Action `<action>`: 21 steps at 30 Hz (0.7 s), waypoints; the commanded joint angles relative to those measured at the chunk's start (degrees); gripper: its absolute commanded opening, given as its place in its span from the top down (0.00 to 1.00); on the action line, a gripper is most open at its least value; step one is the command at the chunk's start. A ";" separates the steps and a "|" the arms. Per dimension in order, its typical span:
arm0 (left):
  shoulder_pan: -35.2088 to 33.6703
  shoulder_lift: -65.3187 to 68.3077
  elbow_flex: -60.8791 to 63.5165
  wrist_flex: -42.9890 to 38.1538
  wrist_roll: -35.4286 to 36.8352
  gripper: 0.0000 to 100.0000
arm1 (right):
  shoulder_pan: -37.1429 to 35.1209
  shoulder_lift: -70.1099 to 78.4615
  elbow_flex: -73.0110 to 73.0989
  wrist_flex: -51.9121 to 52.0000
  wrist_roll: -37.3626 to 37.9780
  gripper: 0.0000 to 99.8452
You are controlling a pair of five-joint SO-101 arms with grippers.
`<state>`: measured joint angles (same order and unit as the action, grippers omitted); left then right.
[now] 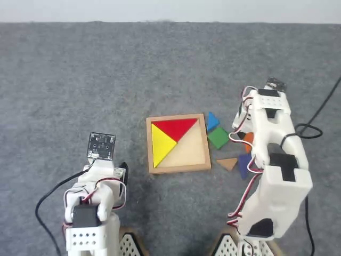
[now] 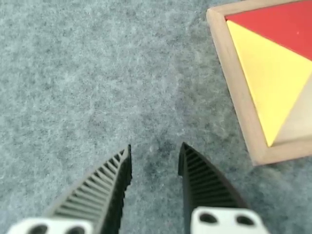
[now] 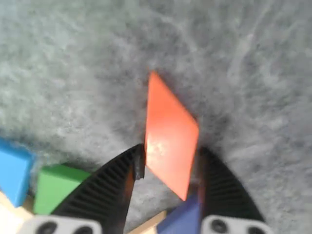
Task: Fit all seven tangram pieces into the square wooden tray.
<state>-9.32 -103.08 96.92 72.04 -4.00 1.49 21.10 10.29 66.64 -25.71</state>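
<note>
High view: two triangles (image 1: 176,128) in tray (image 1: 181,168), five pieces (image 1: 217,137) outside; right fingers (image 3: 112,185) tight on orange piece (image 3: 170,136), left fingers (image 2: 112,190) apart.

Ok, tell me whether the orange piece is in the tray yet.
Out: the orange piece is held in the right gripper, over grey carpet.
</note>
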 commanded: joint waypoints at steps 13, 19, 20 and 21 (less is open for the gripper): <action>0.00 -1.58 -0.48 0.53 -0.35 0.85 | -13.32 -27.82 9.05 -2.68 31.30 0.99; 0.00 -1.58 -0.48 0.53 -0.35 0.85 | -29.32 -35.56 17.14 -3.47 53.80 0.99; 0.00 -1.58 -0.48 0.53 -0.35 0.85 | -31.52 -35.65 18.02 -3.56 56.44 0.99; 0.00 -1.58 -0.48 0.53 -0.35 0.85 | -33.63 -35.56 18.64 -3.56 58.99 0.99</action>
<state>-9.41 -103.08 96.92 72.04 -4.00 -23.82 -10.02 27.43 64.00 21.14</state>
